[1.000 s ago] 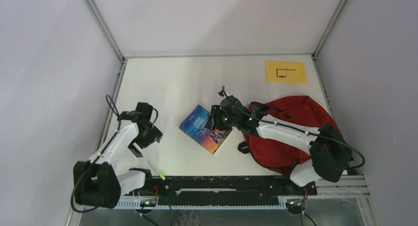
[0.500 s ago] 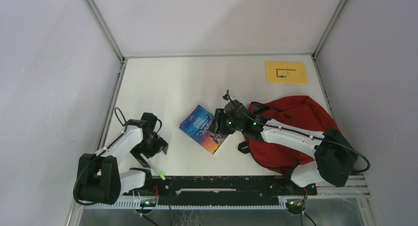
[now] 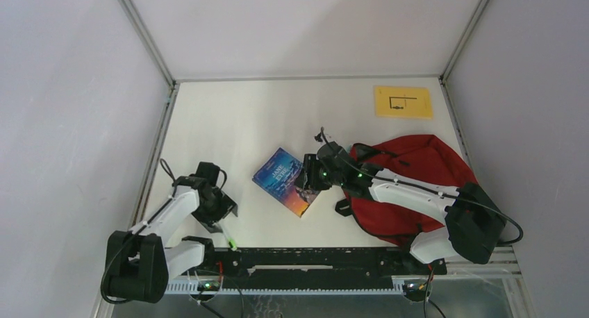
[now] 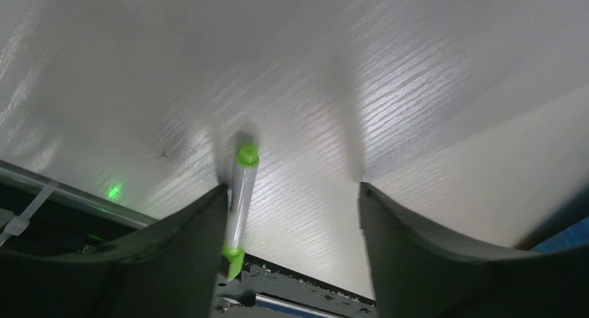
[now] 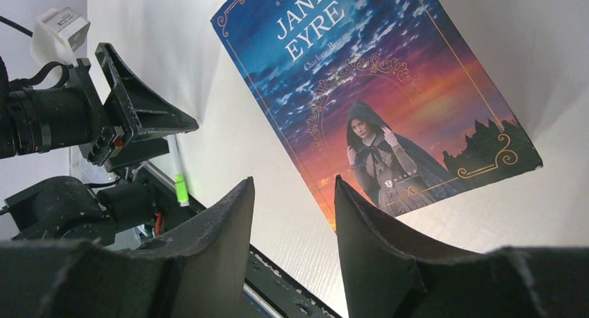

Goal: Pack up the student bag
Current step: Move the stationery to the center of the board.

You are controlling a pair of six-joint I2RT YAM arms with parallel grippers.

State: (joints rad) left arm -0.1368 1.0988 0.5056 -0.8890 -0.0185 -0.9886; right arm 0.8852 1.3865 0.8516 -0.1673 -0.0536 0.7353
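The student bag (image 3: 417, 186), a red backpack with black straps, lies on the table at the right, partly under my right arm. A "Jane Eyre" book (image 3: 288, 181) lies flat just left of it and fills the right wrist view (image 5: 375, 89). My right gripper (image 3: 305, 179) is open and empty above the book's edge nearest the bag (image 5: 293, 179). A clear pen with green ends (image 3: 224, 236) lies by the near edge. My left gripper (image 3: 221, 217) is open and low over it. In the left wrist view the pen (image 4: 240, 193) lies against the left finger's inner face, between the open jaws (image 4: 292, 187).
A yellow card (image 3: 403, 101) lies at the back right of the table. The black mounting rail (image 3: 312, 259) runs along the near edge, right by the pen. Walls and metal frame posts close in the table on three sides.
My left gripper has moved toward the near edge and come down over the pen. My right gripper shifted slightly over the book's edge, then held still. The book and bag have not moved.
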